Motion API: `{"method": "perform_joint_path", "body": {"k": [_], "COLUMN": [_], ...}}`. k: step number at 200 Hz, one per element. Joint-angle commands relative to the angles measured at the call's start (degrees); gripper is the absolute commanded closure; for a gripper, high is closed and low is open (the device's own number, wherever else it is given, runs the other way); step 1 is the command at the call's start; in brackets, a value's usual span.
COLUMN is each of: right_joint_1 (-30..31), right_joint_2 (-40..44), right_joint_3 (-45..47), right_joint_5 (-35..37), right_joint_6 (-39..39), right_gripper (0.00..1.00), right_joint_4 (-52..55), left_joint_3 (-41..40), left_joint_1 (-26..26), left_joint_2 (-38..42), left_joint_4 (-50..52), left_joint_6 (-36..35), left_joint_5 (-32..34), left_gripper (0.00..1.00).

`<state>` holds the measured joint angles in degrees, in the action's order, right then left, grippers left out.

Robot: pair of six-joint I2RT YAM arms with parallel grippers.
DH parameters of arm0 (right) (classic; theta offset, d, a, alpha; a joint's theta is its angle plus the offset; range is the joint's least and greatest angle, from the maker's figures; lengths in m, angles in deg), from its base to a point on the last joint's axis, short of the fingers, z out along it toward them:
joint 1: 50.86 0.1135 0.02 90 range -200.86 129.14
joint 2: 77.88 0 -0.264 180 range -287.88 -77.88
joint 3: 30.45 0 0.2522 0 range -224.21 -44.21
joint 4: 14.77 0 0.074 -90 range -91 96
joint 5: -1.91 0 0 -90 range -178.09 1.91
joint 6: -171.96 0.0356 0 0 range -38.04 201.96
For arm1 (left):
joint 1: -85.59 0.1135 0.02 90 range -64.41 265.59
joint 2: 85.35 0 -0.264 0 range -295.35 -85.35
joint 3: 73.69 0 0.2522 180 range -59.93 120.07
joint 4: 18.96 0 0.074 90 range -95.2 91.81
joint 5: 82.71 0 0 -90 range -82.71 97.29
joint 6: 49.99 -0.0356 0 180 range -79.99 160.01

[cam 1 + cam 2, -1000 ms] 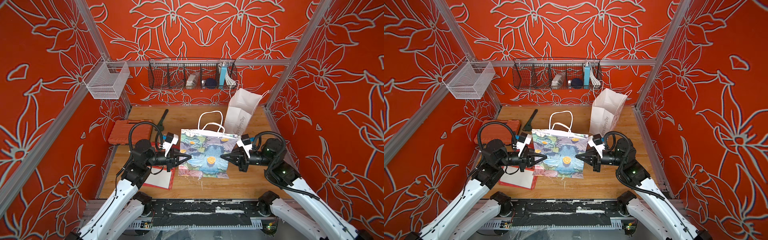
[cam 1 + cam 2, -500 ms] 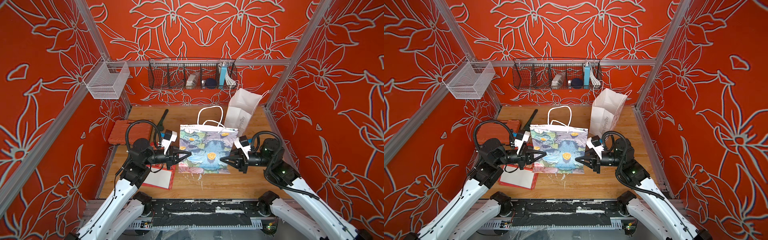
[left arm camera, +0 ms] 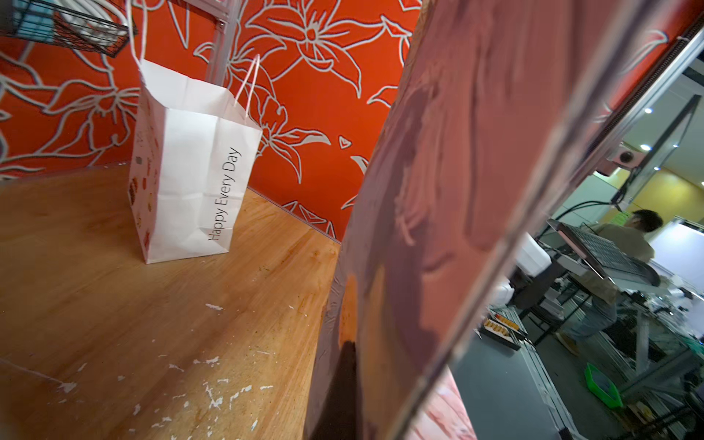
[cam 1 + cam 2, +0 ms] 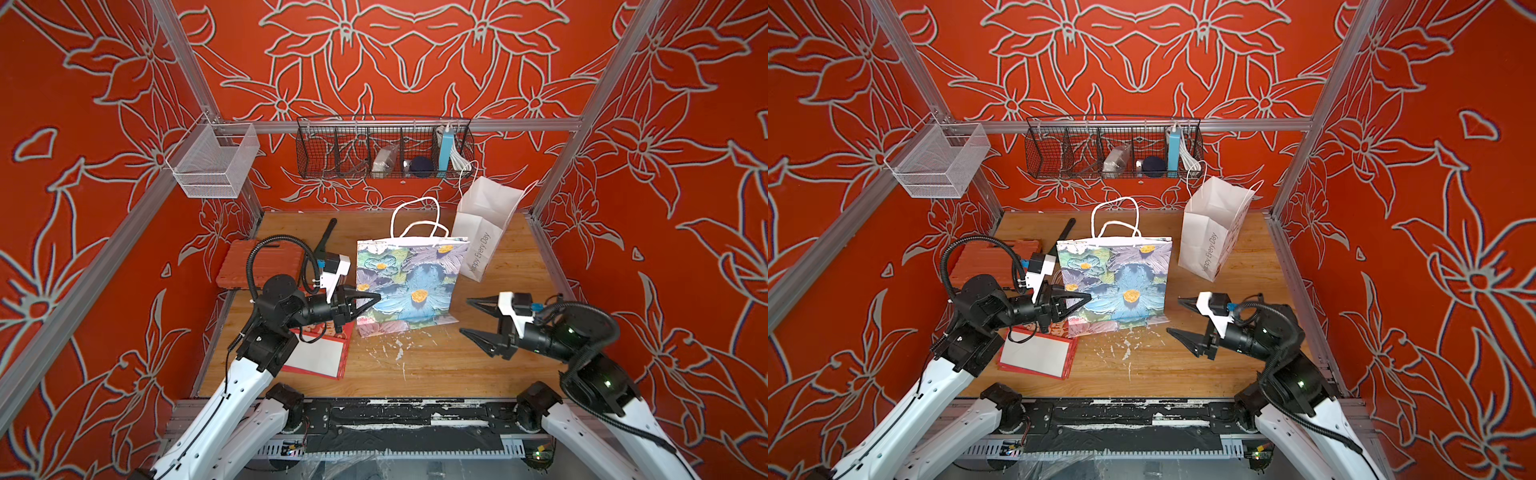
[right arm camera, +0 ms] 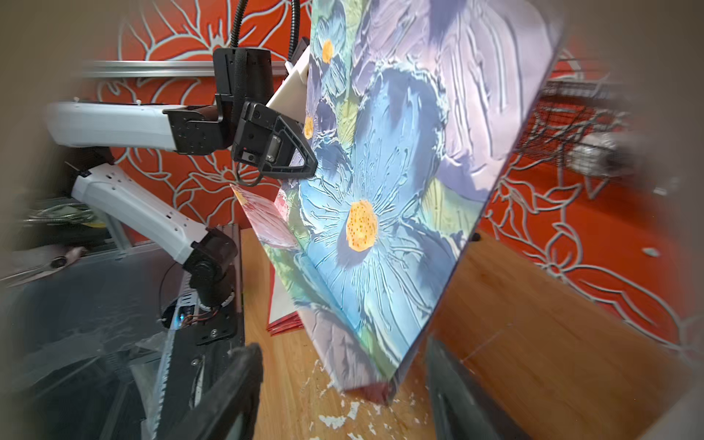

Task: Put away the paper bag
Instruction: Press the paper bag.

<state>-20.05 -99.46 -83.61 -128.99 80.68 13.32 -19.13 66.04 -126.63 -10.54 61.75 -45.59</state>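
1. Paper bag (image 4: 409, 286): flower-printed, held upright in the air over the middle of the table (image 4: 436, 365), base clear of the wood, both cord handles raised. The base corner on the left arm's side hangs in the air, appearing just beside a red booklet (image 4: 320, 357) from above.
2. Left gripper (image 4: 376, 296): jaws together, clamped on the bag's side edge about halfway up. The right wrist view shows the same grip (image 5: 304, 164).
3. Right gripper (image 4: 464, 316): jaws spread wide, near the bag's opposite edge, not touching it. Its fingers (image 5: 236, 381) frame the bag's lower corner in the right wrist view.
4. White bag (image 4: 482, 224): open, upright, behind the paper bag toward the back wall, below a black wire basket (image 4: 384, 147)
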Motion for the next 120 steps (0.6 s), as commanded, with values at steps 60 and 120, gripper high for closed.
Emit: {"method": "perform_joint_path", "body": {"k": [60, 120], "right_joint_1": [0.4, 1.1], "right_joint_2": [-5.4, -16.2], "right_joint_3": [6.4, 3.5], "right_joint_5": [-3.9, -14.0], "right_joint_6": [-3.9, 3.7], "right_gripper": [0.20, 0.16], "right_joint_4": [2.8, -16.0], "left_joint_3": [0.9, -1.8], "left_joint_1": [0.0, -2.5], "left_joint_2": [-0.1, -2.3], "left_joint_4": [-9.3, -15.9], "left_joint_6": [8.6, 11.6], "left_joint_5": [-3.0, -7.5], "left_gripper": [1.00, 1.00]}}
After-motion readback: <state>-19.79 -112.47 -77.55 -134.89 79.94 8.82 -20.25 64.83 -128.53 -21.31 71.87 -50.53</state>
